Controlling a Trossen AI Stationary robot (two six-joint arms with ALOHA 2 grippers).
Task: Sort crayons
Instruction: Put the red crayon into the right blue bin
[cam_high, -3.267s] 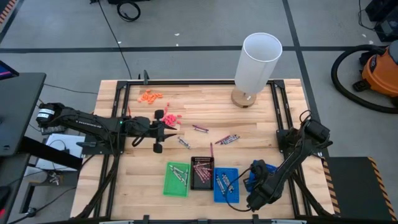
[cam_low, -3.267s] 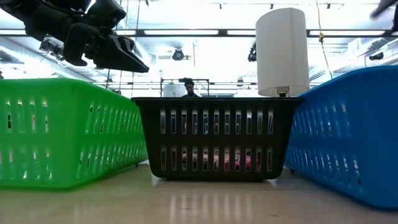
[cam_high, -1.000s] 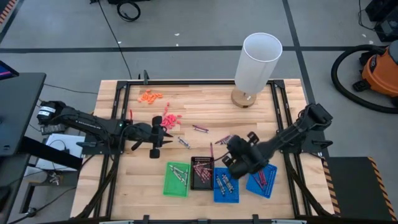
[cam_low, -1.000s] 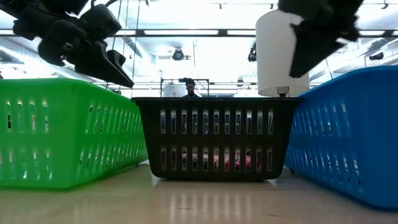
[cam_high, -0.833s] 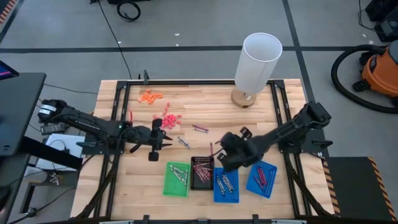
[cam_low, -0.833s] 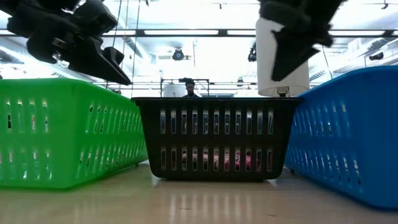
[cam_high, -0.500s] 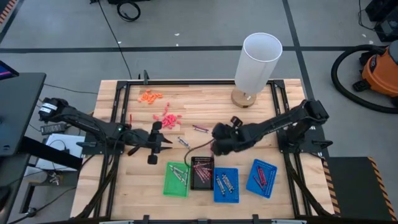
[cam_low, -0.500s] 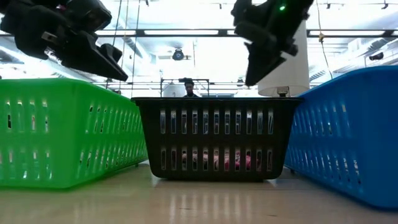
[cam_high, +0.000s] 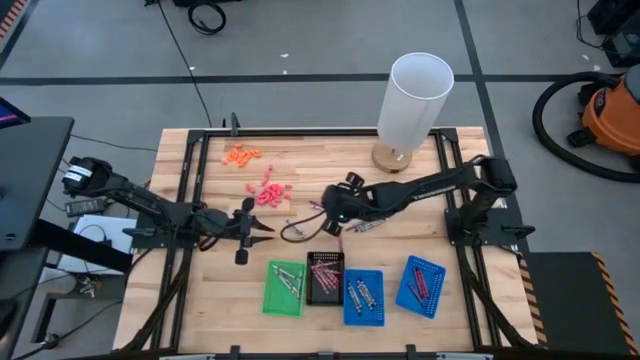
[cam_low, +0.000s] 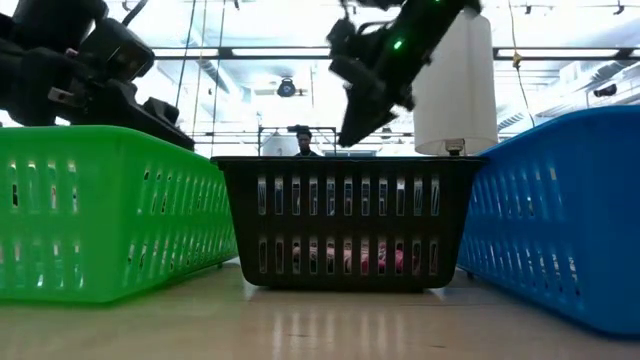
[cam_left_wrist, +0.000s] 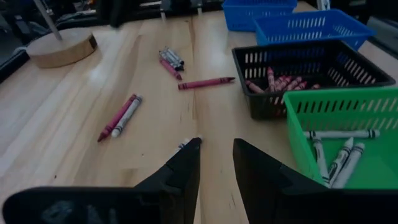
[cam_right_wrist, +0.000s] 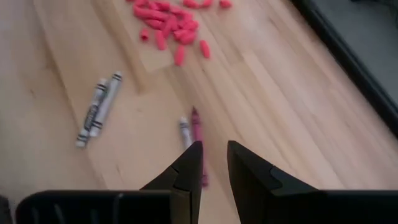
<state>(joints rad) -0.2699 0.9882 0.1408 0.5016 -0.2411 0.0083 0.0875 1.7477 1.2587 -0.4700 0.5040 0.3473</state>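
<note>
The right gripper (cam_high: 325, 207) hangs over the middle of the table (cam_high: 330, 160), its two fingers a little apart with nothing between them; in its wrist view a maroon crayon (cam_right_wrist: 198, 127) lying beside a grey one (cam_right_wrist: 185, 132) shows just past the fingertips, with a grey pair (cam_right_wrist: 98, 109) off at ten o'clock and the coral-pink bits (cam_right_wrist: 169, 22) at twelve. The left gripper (cam_high: 268, 229) waits at the table's nine o'clock side, fingers likewise slightly apart and empty, the tip of a grey crayon (cam_left_wrist: 188, 142) just ahead of them. Loose crayons (cam_high: 365, 224) lie near the table's centre. At six o'clock stand the green tray (cam_high: 283, 288) with grey crayons, the black tray (cam_high: 324, 278) with pinkish-red ones, and two blue trays (cam_high: 364, 297), each holding some. The white cylinder (cam_high: 414, 100) stands at one o'clock.
</note>
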